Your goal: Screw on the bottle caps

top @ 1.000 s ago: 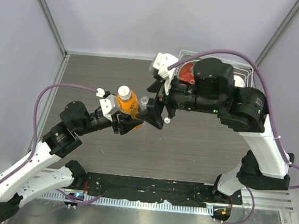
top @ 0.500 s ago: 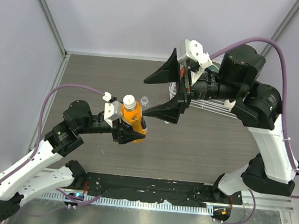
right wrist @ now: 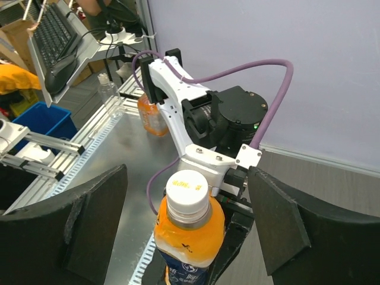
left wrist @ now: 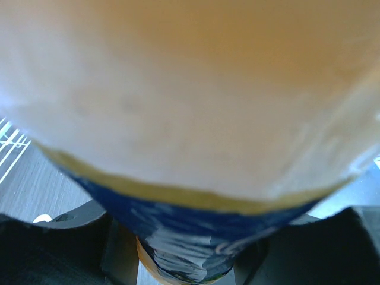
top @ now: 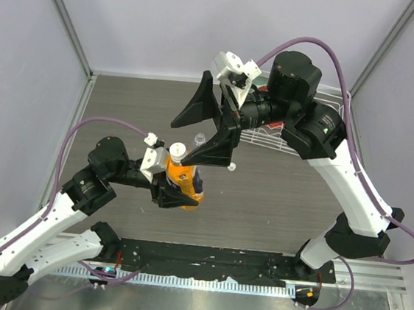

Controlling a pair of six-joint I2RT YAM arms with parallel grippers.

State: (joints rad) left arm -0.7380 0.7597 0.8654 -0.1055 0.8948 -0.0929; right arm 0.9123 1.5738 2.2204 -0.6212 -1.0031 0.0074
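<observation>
the top camera looks down from high above and behind the arm bases (top: pixel 106 237), taking in the desk (top: pixel 284 200) around the orange bottle (top: pixel 184 178). the left wrist camera sits right against that bottle, whose blurred body fills its frame. the right wrist camera looks down on the bottle's cap (right wrist: pixel 187 189) from close above. all three share the bottle.

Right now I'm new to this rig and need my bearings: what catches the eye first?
The orange bottle, a pale cap on its neck, is gripped mid-table by the left hand. The right hand hangs over it, opened wide to either side of the cap. A white wire rack lies behind, at far right.
</observation>
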